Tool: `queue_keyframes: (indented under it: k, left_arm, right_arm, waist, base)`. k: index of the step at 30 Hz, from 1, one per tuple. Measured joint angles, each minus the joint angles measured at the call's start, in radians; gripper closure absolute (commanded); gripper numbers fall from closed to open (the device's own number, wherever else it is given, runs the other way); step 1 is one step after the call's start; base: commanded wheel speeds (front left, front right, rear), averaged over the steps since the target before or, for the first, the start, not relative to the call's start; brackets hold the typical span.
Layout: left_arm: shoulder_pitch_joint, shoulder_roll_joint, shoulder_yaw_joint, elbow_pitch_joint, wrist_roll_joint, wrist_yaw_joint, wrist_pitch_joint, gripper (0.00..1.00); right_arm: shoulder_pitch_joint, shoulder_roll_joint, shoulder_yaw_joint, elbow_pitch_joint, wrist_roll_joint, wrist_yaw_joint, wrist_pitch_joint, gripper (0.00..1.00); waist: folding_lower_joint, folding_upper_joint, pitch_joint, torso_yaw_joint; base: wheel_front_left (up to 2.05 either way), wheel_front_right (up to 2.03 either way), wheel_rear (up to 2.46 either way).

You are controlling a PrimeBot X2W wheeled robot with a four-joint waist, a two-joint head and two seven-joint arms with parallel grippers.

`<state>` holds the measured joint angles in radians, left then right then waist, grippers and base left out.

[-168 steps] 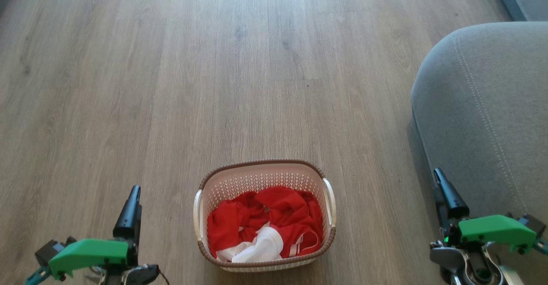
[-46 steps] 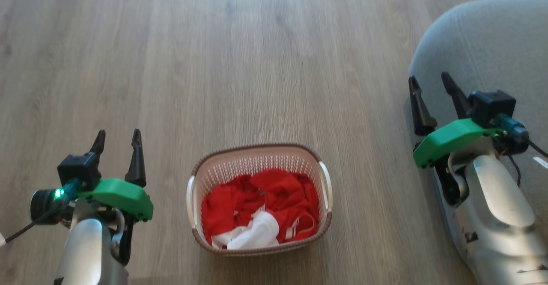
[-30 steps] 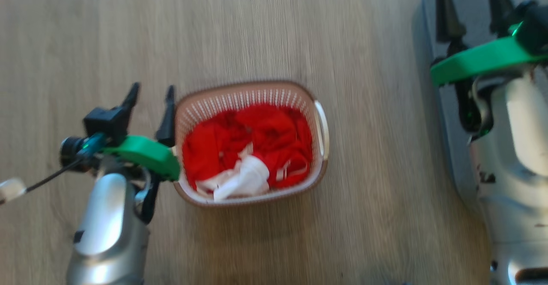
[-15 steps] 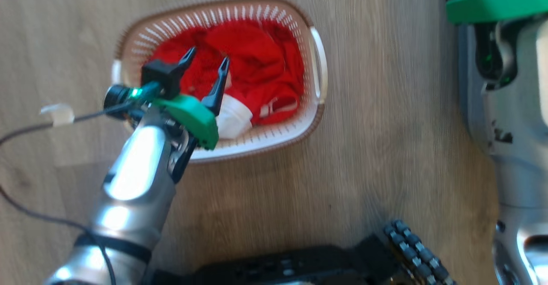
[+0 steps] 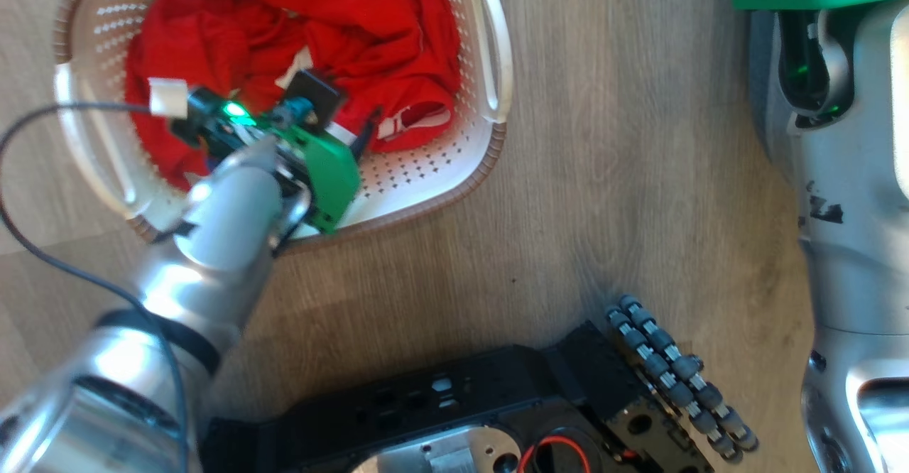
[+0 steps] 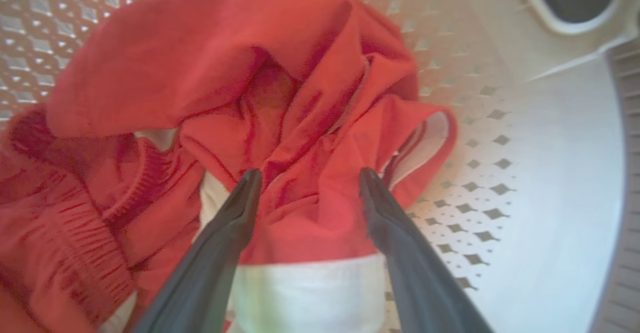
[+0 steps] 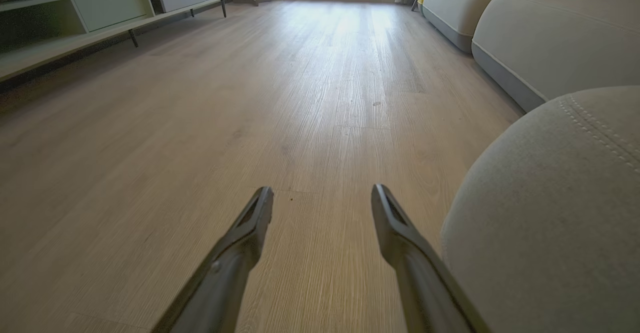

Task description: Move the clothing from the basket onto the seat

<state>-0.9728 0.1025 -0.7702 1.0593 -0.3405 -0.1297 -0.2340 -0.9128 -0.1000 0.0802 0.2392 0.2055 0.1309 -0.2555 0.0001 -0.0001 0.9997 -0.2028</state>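
The clothing (image 5: 369, 25), a rumpled red heap with white bands, lies inside the basket (image 5: 426, 175), which stands on the wooden floor (image 5: 639, 175). The left hand (image 6: 310, 183) reaches down into the basket from its near side. Its two dark fingers (image 6: 235, 223) are spread wide, one on each side of a raised red fold edged with a broad white band. The fold sits between them but is not pinched, and whether the tips press into the cloth cannot be told. To the right of that fold in the left wrist view, the basket's bare perforated floor and pale wall are showing. The right hand (image 7: 322, 193) is held low over the bare floor, its fingers also wide apart with nothing between them. The grey seat (image 7: 550, 213), with its line of pale stitching, bulges just beside this hand on its right. In the head view the robot's black base (image 5: 461, 402) is at the bottom, near the basket.
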Motion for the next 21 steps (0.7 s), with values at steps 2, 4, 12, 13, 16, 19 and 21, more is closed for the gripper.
queue_keyframes:
  k: [2,4,12,13,16,19,21]
  left_arm:
    - [-0.034,0.017,-0.031,0.034,-0.003,0.0,0.006,0.0]
    - [-0.07,0.036,-0.051,0.075,-0.001,0.0,0.022,0.0]
    - [-0.105,0.018,-0.134,0.16,-0.015,0.0,0.093,0.0]
    - [-0.106,0.016,-0.143,0.16,-0.021,0.0,0.098,0.0]
    - [-0.109,0.014,-0.174,0.159,-0.046,0.0,0.102,1.0]
    - [-0.112,0.017,-0.197,0.154,-0.078,0.0,0.099,1.0]
    - [-0.112,0.019,-0.2,0.151,-0.104,0.0,0.081,1.0]
  right_arm:
    - [-0.001,0.002,0.002,-0.004,0.002,0.0,0.0,0.0]
    - [-0.004,0.006,0.002,-0.012,0.007,0.0,0.0,0.0]
    - [-0.004,0.016,-0.001,-0.014,0.012,0.0,0.0,0.0]
    - [-0.003,0.017,-0.002,-0.014,0.012,0.0,0.0,0.0]
    - [-0.002,0.022,-0.004,-0.014,0.012,0.0,0.0,0.0]
    - [-0.002,0.031,-0.002,-0.012,0.016,0.0,0.0,0.0]
    - [-0.002,0.032,-0.001,-0.012,0.016,0.0,0.0,0.0]
  waist:
    - [-0.0001,0.0,0.015,-0.011]
    - [-0.0001,0.0,0.029,-0.024]
    - [-0.0001,0.0001,0.042,-0.069]
    - [-0.0001,0.0001,0.041,-0.072]
    - [-0.0001,0.0001,0.039,-0.075]
    - [-0.0001,0.0001,0.032,-0.076]
    - [-0.0001,0.0,0.024,-0.077]
  base:
    - [0.0,0.0,0.0]
    - [0.0,0.0,0.0]
    - [0.0,0.0,0.0]
    - [0.0,0.0,0.0]
    - [0.0,0.0,0.0]
    - [0.0,0.0,0.0]
    - [0.0,0.0,0.0]
